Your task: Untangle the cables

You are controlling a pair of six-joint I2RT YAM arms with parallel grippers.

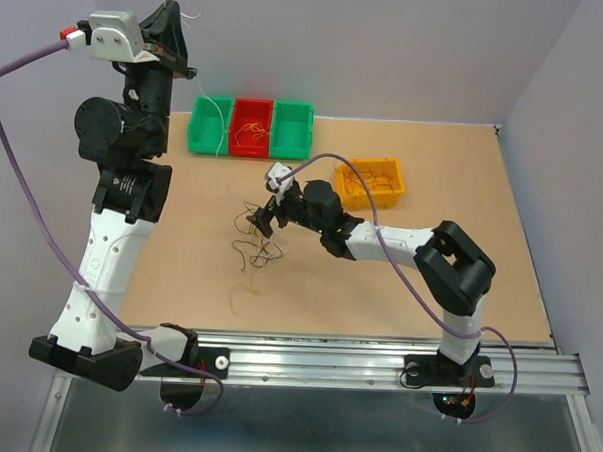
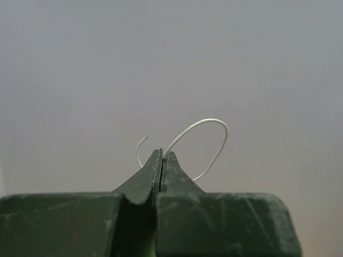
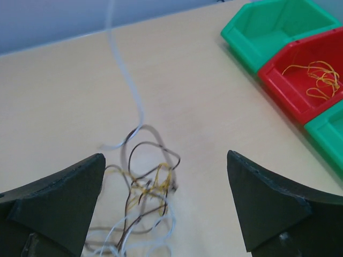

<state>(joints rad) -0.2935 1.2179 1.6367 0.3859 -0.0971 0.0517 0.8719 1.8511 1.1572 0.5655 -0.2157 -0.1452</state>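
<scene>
Left jaws clench 1 white cable (image 2: 208, 120); right jaws gape, seemingly just above the tangled cables (image 3: 147, 187).

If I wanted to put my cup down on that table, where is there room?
Bare table lies right of the orange bin, up to the wall, and along the front, between the right arm and the rail. Crowded: the middle, with the cables under the right gripper.
</scene>
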